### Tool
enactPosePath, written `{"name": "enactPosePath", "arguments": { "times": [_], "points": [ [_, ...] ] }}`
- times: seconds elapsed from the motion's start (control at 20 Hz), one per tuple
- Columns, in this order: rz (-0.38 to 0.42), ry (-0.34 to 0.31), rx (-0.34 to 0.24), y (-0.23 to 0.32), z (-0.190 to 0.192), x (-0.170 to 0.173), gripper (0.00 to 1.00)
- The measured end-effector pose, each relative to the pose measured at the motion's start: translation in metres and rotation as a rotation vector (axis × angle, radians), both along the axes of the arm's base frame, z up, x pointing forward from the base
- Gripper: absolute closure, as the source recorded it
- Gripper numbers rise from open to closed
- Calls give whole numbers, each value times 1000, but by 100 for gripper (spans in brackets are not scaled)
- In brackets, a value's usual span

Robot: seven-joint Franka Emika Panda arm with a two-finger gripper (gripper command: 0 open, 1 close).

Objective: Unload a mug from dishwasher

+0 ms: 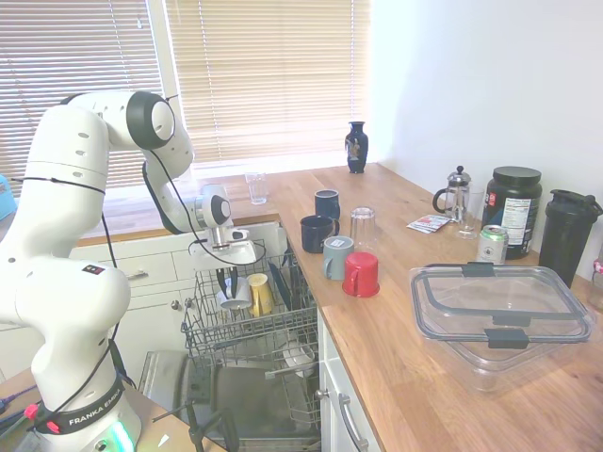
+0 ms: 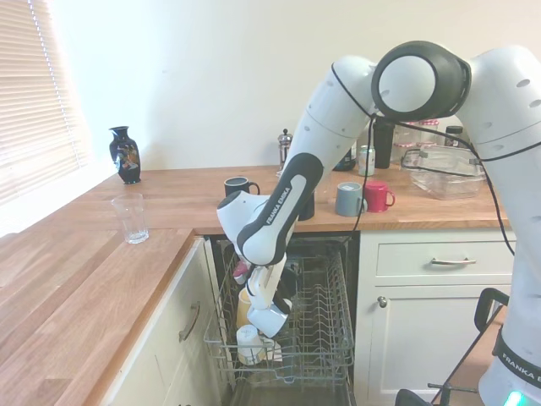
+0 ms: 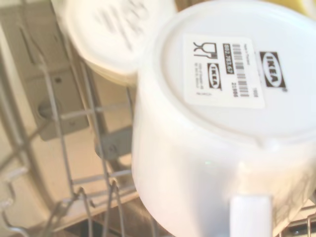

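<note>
Over the rack's (image 2: 317,338) back edge, the gripper (image 2: 272,317) is gripping the mug (image 2: 269,320) beside the yellow mug (image 1: 260,293), apparently lifting it out of the dishwasher (image 1: 245,405). Next, I judge, comes raising it clear of the wires.

We observed a wooden countertop (image 1: 415,377) carrying a red mug (image 1: 362,275) upside down, just beside a grey-blue mug (image 1: 335,257) — two dark mugs (image 1: 318,231) stood behind them. A clear lidded container (image 1: 499,315) sat near the front; a French press (image 1: 457,194), black tub (image 1: 514,212) and vase (image 1: 356,147) stood further back.
</note>
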State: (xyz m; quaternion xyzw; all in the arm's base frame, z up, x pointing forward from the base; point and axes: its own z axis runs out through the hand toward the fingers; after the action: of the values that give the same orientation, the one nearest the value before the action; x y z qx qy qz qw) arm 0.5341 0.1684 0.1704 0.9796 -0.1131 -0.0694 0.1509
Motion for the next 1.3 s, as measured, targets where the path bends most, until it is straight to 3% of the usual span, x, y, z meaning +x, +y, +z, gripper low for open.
{"name": "enactPosePath", "arguments": {
  "times": [0.2,0.7,1.3],
  "points": [
    [-24,-33,5,1,16,4,100],
    [-141,-196,38,-2,74,22,100],
    [-197,-319,91,16,130,28,100]
  ]
}}
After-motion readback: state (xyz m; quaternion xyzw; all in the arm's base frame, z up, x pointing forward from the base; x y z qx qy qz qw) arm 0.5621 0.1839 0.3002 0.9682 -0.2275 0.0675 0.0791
